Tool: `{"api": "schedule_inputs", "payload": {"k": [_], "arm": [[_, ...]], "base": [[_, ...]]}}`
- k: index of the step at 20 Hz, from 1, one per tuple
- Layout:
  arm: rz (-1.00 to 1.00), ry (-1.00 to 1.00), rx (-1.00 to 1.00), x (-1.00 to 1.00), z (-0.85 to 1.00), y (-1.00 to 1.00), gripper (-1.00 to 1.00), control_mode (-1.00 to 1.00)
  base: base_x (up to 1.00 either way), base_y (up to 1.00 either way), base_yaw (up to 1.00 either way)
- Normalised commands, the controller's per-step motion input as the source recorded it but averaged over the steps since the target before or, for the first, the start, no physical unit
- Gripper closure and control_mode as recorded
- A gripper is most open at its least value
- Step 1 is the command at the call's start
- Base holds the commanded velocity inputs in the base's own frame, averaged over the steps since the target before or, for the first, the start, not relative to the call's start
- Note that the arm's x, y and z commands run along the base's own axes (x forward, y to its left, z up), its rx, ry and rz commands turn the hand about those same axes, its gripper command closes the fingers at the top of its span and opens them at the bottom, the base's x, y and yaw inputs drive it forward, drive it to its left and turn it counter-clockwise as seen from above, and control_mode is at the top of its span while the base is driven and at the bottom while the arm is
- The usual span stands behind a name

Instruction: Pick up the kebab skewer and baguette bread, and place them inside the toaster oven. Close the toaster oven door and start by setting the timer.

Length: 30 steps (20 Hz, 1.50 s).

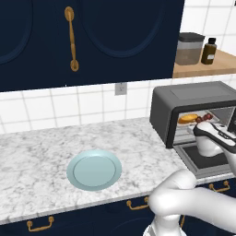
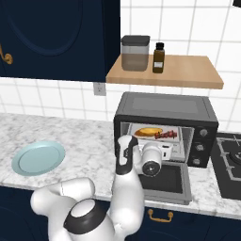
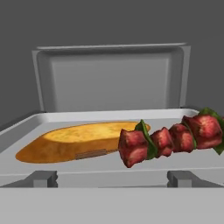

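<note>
The toaster oven (image 1: 193, 99) (image 2: 164, 108) stands on the counter with its door (image 1: 203, 159) (image 2: 164, 181) folded down flat. On the metal tray (image 3: 109, 175) inside lies the baguette bread (image 1: 188, 118) (image 2: 147, 131) (image 3: 78, 142). The kebab skewer (image 1: 205, 118) (image 2: 165, 135) (image 3: 175, 138) sits in front of and to the right of the loaf, its right end slightly raised. My gripper (image 1: 202, 126) (image 2: 160, 149) hovers over the open door at the oven mouth, a short way back from the skewer. Its fingers are hidden by the hand.
A pale blue plate (image 1: 94, 169) (image 2: 37, 157) sits on the marble counter to the left. A grey-lidded canister (image 2: 135, 52) and brown bottle (image 2: 158, 57) stand on the wooden shelf above. Oven knobs (image 2: 202, 141) are on its right; a stove (image 2: 230, 160) lies beyond.
</note>
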Motion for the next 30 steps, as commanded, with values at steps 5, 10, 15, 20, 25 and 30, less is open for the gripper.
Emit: {"api": "schedule_inputs", "payload": {"k": [5,10,15,20,25,30], "arm": [[0.00,-0.02,0.00,0.17,0.00,0.00,-1.00,-1.00],[0.00,-0.02,0.00,0.15,0.00,0.00,-1.00,-1.00],[0.00,-0.01,0.00,0.12,0.00,0.02,-1.00,-1.00],[0.00,0.00,0.00,0.11,0.00,0.05,-1.00,-1.00],[0.00,-0.01,0.00,0.01,0.00,0.01,-1.00,-1.00],[0.00,-0.02,0.00,0.07,0.00,0.04,-1.00,-1.00]], "base": [[0.00,0.00,0.00],[0.00,0.00,0.00],[0.00,0.00,0.00],[0.00,0.00,0.00],[0.00,0.00,0.00],[0.00,0.00,0.00]]}}
